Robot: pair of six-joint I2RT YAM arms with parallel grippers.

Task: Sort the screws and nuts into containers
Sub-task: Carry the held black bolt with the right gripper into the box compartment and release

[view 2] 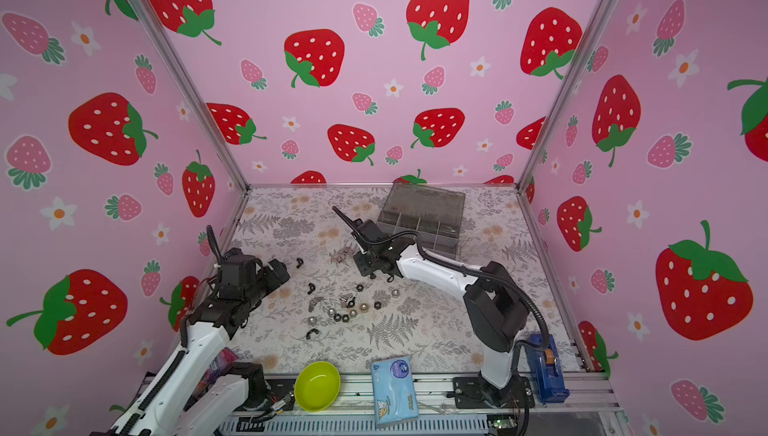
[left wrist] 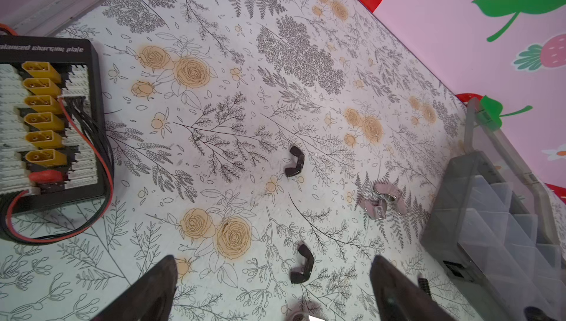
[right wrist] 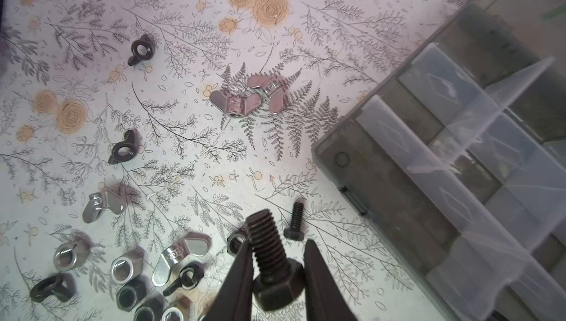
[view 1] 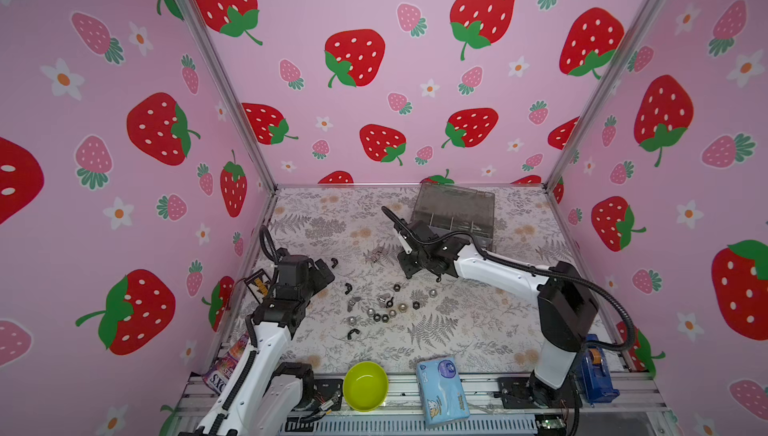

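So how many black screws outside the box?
2. One black hex-head screw clamped in the right tool; another screw lying on the floral mat near the smoky-grey plastic organizer box. Others may be hidden.

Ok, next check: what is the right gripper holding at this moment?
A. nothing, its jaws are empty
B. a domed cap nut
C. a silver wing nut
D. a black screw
D: in the right wrist view the right gripper is shut on a black screw, clamped at its hex head with the threaded end sticking out past the fingertips.
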